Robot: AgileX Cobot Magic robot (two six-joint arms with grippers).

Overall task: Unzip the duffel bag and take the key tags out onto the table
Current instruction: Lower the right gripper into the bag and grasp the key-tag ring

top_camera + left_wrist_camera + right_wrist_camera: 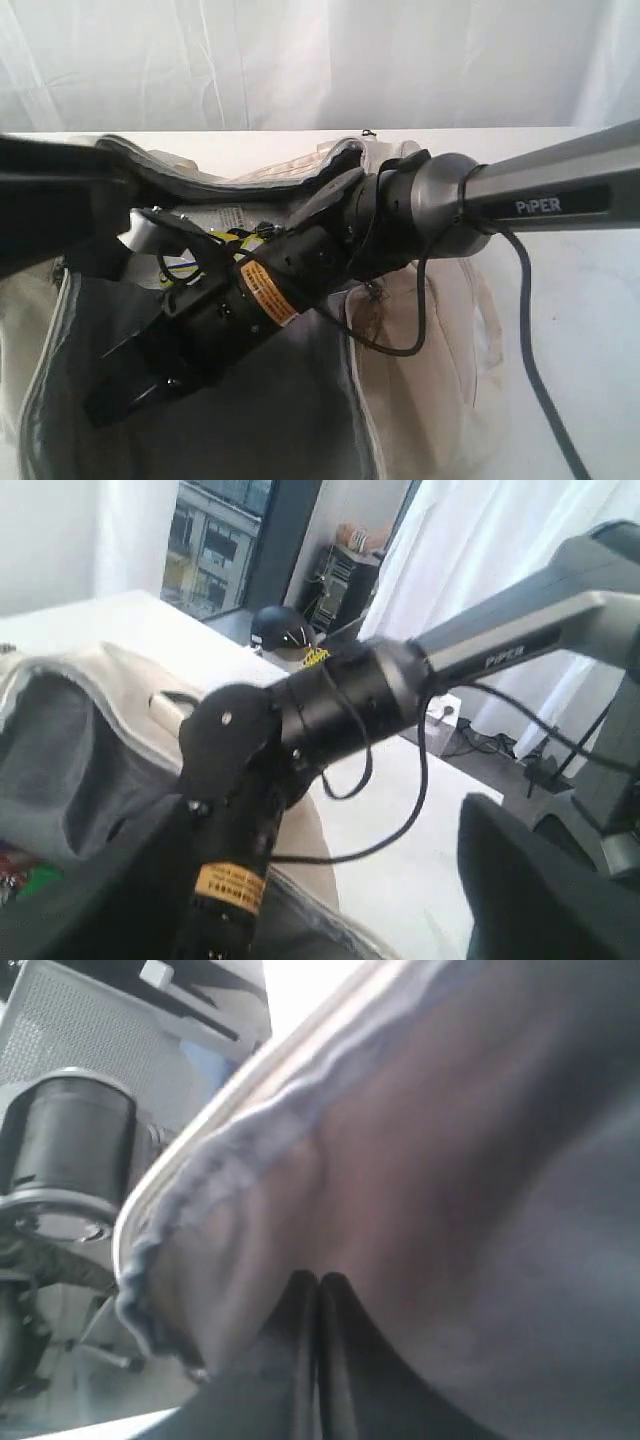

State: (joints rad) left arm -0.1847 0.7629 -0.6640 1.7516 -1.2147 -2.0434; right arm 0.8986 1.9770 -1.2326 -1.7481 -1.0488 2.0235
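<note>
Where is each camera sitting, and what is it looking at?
Exterior view: above the table, facing down at the open duffel bag; the right arm reaches in, and the left arm is a blur at the left.
Left wrist view: on the left arm over the bag, facing the right arm and a window; dark blurs may be its own body.
Right wrist view: inside the bag against the grey lining; the right gripper shows, shut.
Shared: exterior and left wrist views both show the right arm's yellow sticker.

The grey right arm (pixel 540 190) bears the white word "PiPER".
</note>
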